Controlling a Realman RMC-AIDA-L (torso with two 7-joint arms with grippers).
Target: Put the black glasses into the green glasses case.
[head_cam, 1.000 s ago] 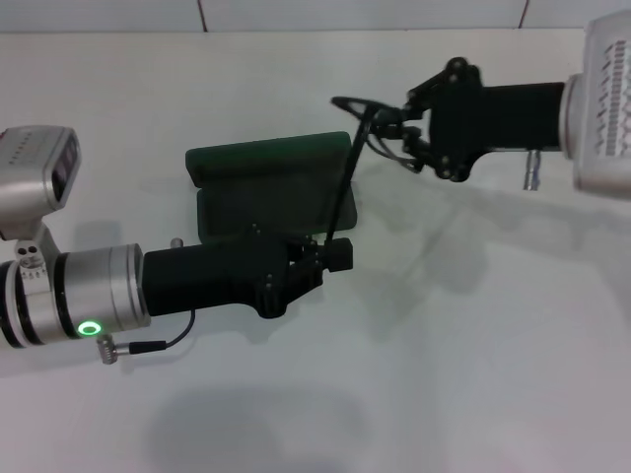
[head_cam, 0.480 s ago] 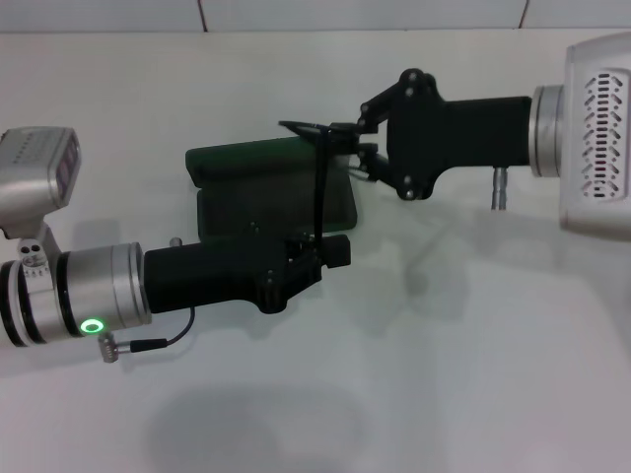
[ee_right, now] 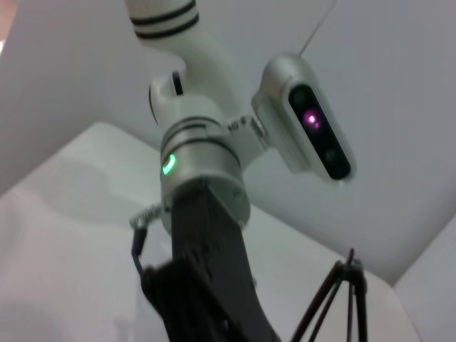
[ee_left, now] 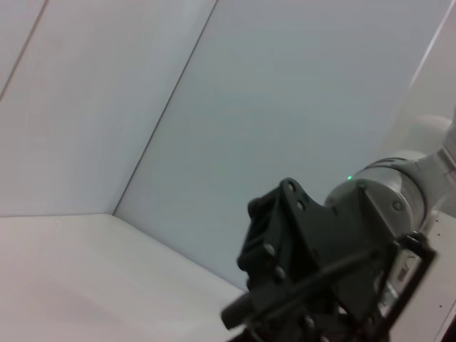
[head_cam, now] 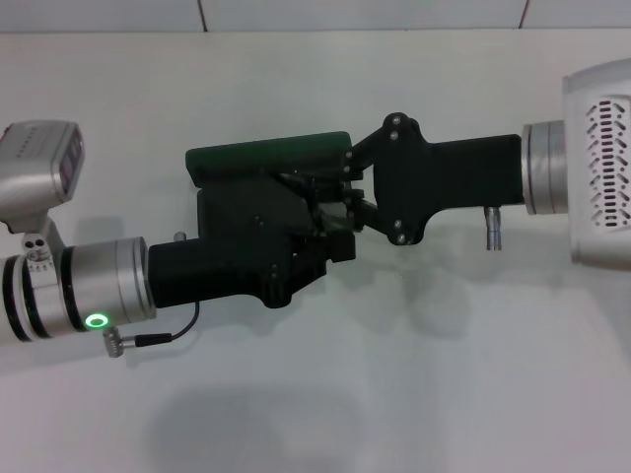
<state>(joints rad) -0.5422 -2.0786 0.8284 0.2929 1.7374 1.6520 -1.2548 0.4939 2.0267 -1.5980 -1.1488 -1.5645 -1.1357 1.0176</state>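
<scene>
- Your white table filled the head view, with both arms meeting over its middle.
- Your right arm reached in from 3 o'clock, its white and silver housing at the frame edge. The right gripper sat just right of centre, over the right end of the case. In the left wrist view the same right gripper showed as a black linkage body with a silver cuff behind it.
- Your left arm came in from 9 o'clock, silver cuff with a green ring light. The left gripper lay across the lower half of the case, its tip just below the right gripper, nearly touching it. In the right wrist view the left arm rose toward the camera with its wrist camera beside it.
- The green glasses case lay open at the centre of the table. Only the lid showed clearly, at 12 o'clock from the left gripper; the tray was mostly covered by black gripper parts.
- The black glasses sat over the case's right part, thin frame lines between the two grippers. Thin black rods also showed in the right wrist view.
- You could not tell whether either gripper's jaws were spread or pressed together; black on black hid them.
</scene>
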